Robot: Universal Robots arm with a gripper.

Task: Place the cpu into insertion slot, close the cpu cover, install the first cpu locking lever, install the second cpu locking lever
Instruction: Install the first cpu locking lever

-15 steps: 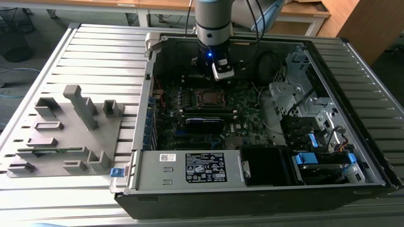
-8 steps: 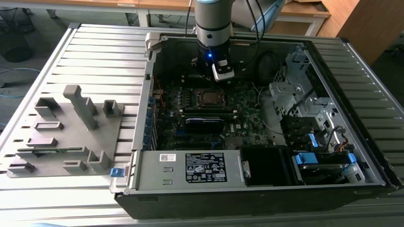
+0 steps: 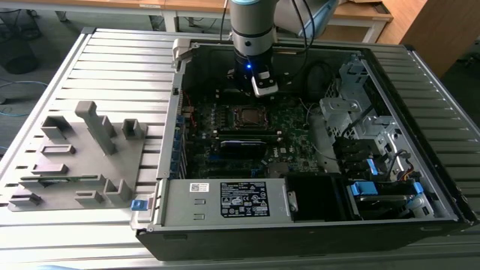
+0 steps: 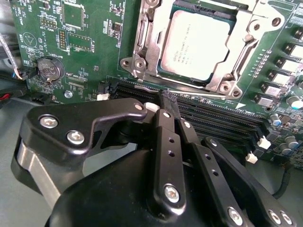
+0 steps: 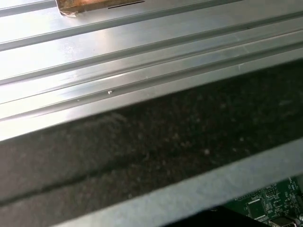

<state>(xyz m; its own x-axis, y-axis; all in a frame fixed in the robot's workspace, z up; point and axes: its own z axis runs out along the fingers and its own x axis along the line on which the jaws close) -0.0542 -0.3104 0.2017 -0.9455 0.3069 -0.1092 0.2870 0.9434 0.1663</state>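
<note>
The cpu [image 4: 196, 40], a flat square chip with a dull silver top, lies seated in the insertion slot [image 3: 248, 116] on the green motherboard inside the open computer case. The cpu cover [image 4: 222, 78], a silver frame with a square window, lies down around the chip. Thin metal lever rods [image 4: 143, 40] run along the frame's sides. My gripper [image 4: 168, 99] hangs just off the socket's edge, over the long black memory slots [image 4: 213, 113]. Its black fingers [image 4: 163, 127] are shut, tips together, with nothing between them. In the exterior view the gripper [image 3: 262, 90] hovers just behind the socket.
A labelled grey power-supply box [image 3: 225, 199] fills the case's front. Drive cages [image 3: 360, 112] and black cables [image 3: 315, 73] crowd the exterior view's right. A grey fixture block [image 3: 75, 157] stands on the slatted table at the exterior view's left. A coin battery [image 4: 49, 70] sits on the board.
</note>
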